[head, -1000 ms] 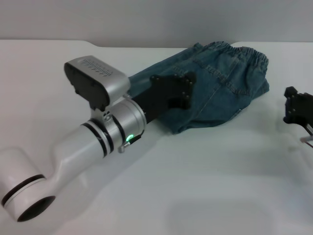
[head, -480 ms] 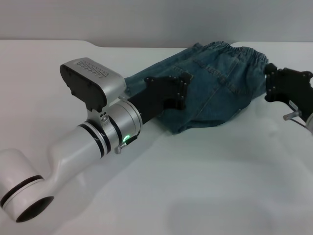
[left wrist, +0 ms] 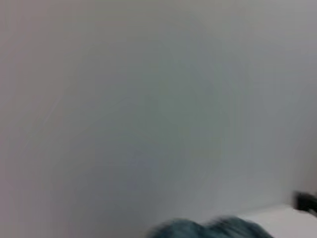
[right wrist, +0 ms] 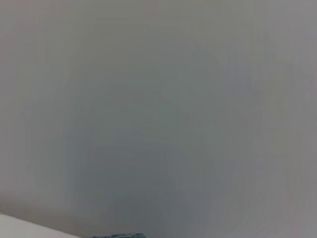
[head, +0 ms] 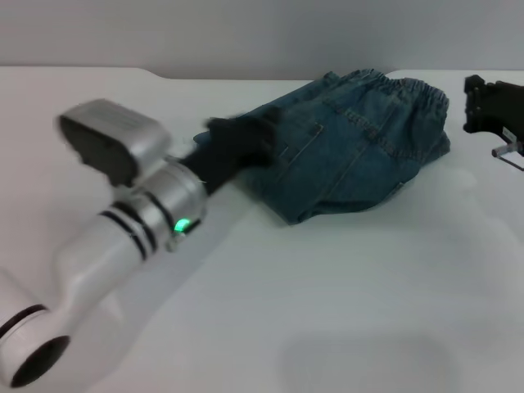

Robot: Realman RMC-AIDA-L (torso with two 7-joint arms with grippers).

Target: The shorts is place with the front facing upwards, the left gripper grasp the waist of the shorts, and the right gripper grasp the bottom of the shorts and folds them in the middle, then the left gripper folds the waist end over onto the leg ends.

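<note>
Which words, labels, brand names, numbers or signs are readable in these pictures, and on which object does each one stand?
None can be read.
The grey camera housing on the left arm shows no legible marking in the head view; it is blurred.
The shorts show only stitching and a gathered waistband; no label or patch with text is visible.
The right gripper carries no readable mark.
Both wrist views show no writing.

Bench (head: pixel 344 295): plain white, smooth, matte, filling the foreground.
Wall (head: pixel 246 33): bare pale grey, behind the bench.
Light: soft, even.
</note>
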